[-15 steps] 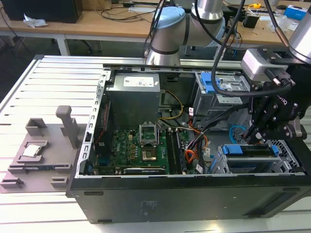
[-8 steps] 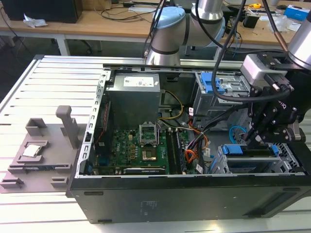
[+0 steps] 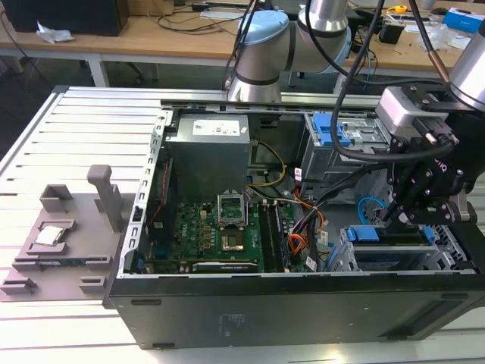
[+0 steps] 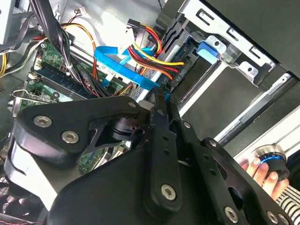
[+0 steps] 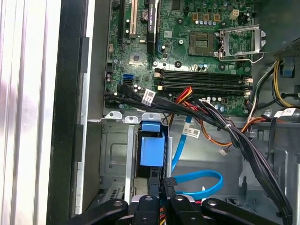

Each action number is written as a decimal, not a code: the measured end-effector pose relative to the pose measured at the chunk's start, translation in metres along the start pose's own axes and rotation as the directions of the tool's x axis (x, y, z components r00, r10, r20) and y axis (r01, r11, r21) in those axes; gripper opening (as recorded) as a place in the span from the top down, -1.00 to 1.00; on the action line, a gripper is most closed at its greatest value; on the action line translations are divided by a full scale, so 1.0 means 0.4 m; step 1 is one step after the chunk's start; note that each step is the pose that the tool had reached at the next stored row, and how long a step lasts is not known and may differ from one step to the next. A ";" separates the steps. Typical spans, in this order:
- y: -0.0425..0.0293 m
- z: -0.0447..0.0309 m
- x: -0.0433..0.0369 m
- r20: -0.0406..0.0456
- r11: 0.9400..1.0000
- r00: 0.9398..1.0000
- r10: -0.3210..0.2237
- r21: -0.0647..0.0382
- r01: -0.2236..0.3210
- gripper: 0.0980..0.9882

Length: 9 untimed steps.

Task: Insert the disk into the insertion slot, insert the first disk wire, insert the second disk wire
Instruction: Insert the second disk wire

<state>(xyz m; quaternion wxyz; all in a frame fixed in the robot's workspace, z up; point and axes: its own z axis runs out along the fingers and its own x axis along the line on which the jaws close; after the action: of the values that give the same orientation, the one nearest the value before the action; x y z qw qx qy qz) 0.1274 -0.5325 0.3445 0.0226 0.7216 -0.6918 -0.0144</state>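
I see the gripper [image 5: 161, 187] over the perforated metal insertion slot [image 5: 115, 159], jaws nearly closed beside the flat light-blue second disk wire [image 5: 197, 180]; grip unclear

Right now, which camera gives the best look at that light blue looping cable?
The first wrist view: the light blue cable lies there as an open loop beside the blue disk carrier. The second wrist view shows a flat stretch of it, partly behind the pincer. The exterior view catches only a small blue curl.
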 end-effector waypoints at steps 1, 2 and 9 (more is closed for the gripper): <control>0.000 -0.001 0.000 0.000 1.000 1.000 0.000 0.000 0.000 0.86; 0.000 -0.001 0.000 0.000 1.000 1.000 0.000 0.000 0.000 0.86; 0.000 0.005 0.005 0.000 1.000 1.000 0.000 0.000 0.000 0.86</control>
<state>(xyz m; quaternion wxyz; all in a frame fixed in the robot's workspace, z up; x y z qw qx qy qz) 0.1275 -0.5345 0.3424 0.0226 0.7216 -0.6918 -0.0144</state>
